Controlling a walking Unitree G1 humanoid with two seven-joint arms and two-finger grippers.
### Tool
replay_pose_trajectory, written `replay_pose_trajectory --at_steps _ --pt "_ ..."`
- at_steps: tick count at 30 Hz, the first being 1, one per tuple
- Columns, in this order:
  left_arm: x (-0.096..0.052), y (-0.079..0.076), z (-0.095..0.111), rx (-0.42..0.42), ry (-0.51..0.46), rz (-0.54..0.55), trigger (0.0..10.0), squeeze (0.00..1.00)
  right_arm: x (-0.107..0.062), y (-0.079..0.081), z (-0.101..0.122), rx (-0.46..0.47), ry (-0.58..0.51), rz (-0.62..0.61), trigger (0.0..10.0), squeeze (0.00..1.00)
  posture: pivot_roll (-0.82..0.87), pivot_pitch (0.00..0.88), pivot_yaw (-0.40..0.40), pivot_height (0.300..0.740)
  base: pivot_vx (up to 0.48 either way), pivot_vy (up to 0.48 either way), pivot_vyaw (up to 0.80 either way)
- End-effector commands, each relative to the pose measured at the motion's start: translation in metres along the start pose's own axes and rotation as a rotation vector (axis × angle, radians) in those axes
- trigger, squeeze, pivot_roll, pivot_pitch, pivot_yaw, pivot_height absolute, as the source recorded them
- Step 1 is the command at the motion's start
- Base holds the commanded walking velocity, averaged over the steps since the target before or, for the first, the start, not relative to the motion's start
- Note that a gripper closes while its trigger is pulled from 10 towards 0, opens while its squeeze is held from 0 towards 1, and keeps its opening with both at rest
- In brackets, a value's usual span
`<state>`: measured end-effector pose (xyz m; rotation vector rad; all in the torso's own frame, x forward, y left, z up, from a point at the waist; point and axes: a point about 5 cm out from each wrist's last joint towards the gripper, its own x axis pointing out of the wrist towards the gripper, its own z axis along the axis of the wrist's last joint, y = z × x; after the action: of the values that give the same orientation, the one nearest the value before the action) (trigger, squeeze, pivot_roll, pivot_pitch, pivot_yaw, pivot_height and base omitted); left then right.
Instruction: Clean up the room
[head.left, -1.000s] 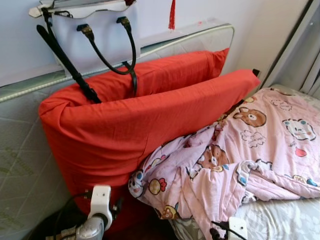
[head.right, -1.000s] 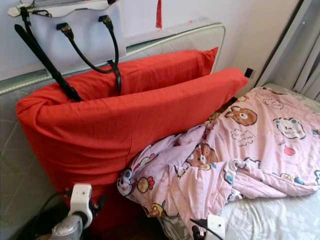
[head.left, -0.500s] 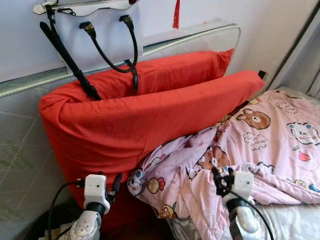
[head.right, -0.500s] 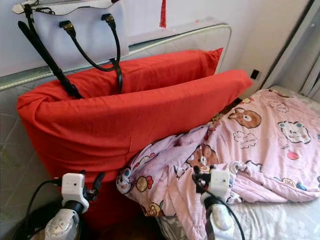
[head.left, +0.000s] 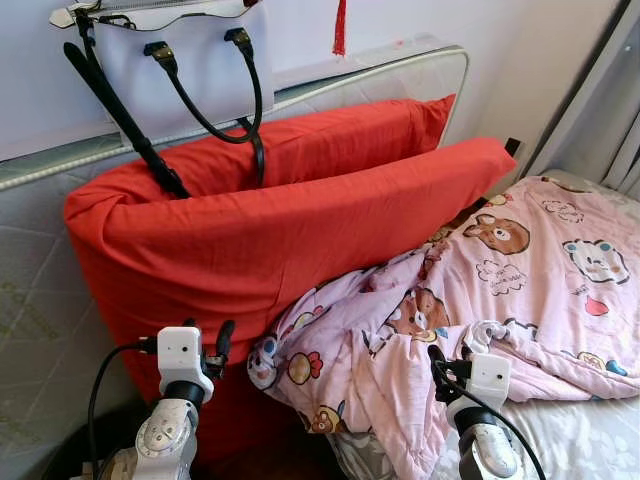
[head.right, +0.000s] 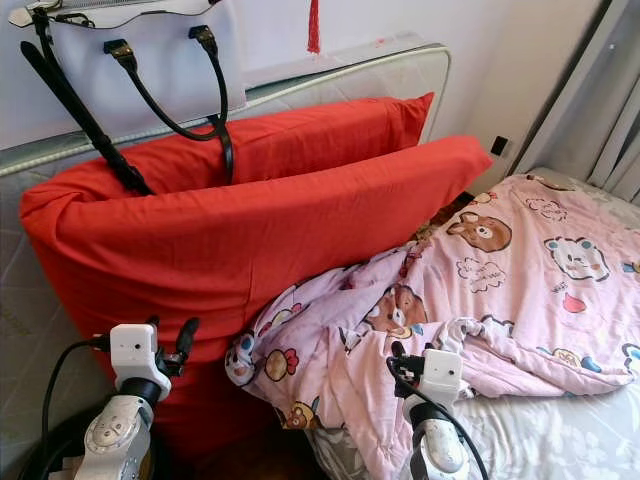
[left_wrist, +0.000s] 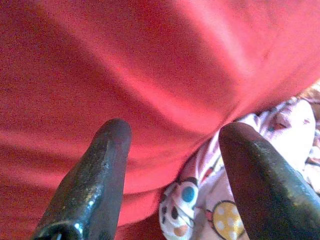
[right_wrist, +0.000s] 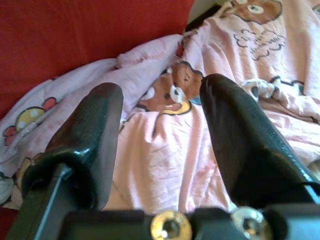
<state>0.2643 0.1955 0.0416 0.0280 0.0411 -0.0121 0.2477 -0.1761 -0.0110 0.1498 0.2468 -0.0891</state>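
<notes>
The right gripper has moved up toward the pink blanket, fingers apart like the left gripper, so nothing is grabbed yet.

Both head views look forward and down onto the long red fabric bolster and the crumpled pink cartoon-print quilt. Each wrist view sits very near, sharing that bolster and quilt.

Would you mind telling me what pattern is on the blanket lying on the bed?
The blanket is pink with cartoon bears; the left eye view shows it best.
</notes>
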Motion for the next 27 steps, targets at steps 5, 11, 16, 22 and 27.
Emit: replay_pose_trajectory --at_steps 5,11,16,22,27 --pt "-0.0004 -0.0044 0.0039 -0.001 -0.006 -0.016 10.0 0.00 0.0011 -0.0024 0.0013 -0.012 0.007 -0.009 10.0 0.00 -0.01 0.000 -0.061 0.715 0.000 0.000 0.00" --pt "0.0011 -0.0059 0.0045 -0.003 -0.001 -0.024 10.0 0.00 0.0022 -0.0012 0.0026 -0.009 0.000 0.000 10.0 0.00 -0.02 0.000 -0.061 0.710 0.000 0.000 0.00" --pt "0.0013 -0.0062 0.0052 -0.002 0.001 -0.024 10.0 0.00 0.0026 -0.0006 0.0027 -0.013 0.002 0.001 10.0 0.00 -0.01 0.000 -0.061 0.710 0.000 0.000 0.00" --pt "0.0011 -0.0068 0.0053 -0.004 0.003 -0.027 10.0 0.00 0.0029 0.0009 0.0011 -0.012 0.016 0.004 10.0 0.00 -0.02 0.000 -0.061 0.701 0.000 0.000 0.00" --pt "0.0015 -0.0074 0.0053 -0.007 0.002 -0.028 10.0 0.00 0.0025 0.0011 0.0011 -0.009 0.011 0.009 10.0 0.00 -0.02 0.000 -0.061 0.671 0.000 0.000 0.00"
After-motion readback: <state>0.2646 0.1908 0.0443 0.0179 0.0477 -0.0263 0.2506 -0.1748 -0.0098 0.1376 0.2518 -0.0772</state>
